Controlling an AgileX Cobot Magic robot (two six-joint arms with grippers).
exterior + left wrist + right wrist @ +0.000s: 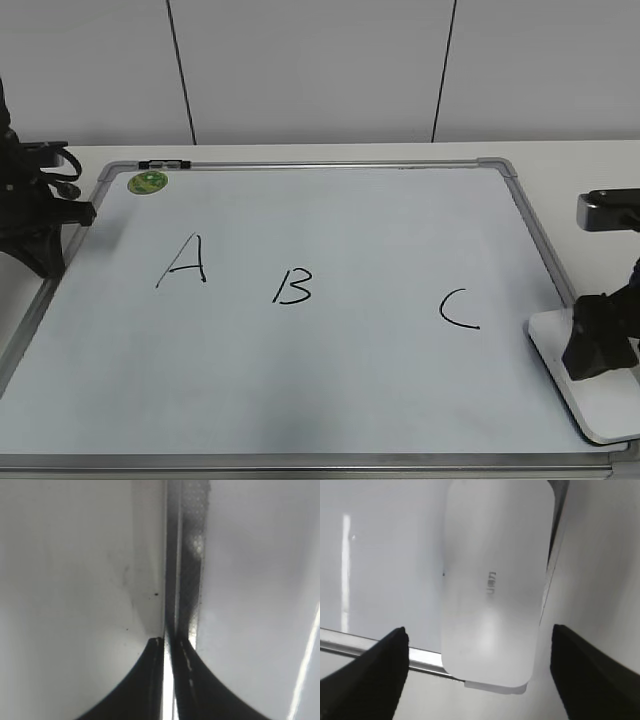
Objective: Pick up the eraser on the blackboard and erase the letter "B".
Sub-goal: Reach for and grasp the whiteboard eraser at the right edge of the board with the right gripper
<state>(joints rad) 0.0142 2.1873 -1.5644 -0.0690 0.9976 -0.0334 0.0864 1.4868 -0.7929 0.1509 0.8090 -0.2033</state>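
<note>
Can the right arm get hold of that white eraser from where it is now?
Probably yes. The right gripper hangs open directly over the eraser, one finger on each side, and nothing lies between them. The eraser sits at the blackboard corner, overlapping its frame, so only a descent seems needed.

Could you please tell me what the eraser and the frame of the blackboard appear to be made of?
The eraser looks like smooth white plastic: a soft sheen, rounded corners and small grey printed lettering on top. The blackboard has a frame that looks like silver-grey metal, probably aluminium, judging by its brushed shine, with duller grey corner caps that look like plastic.
</note>
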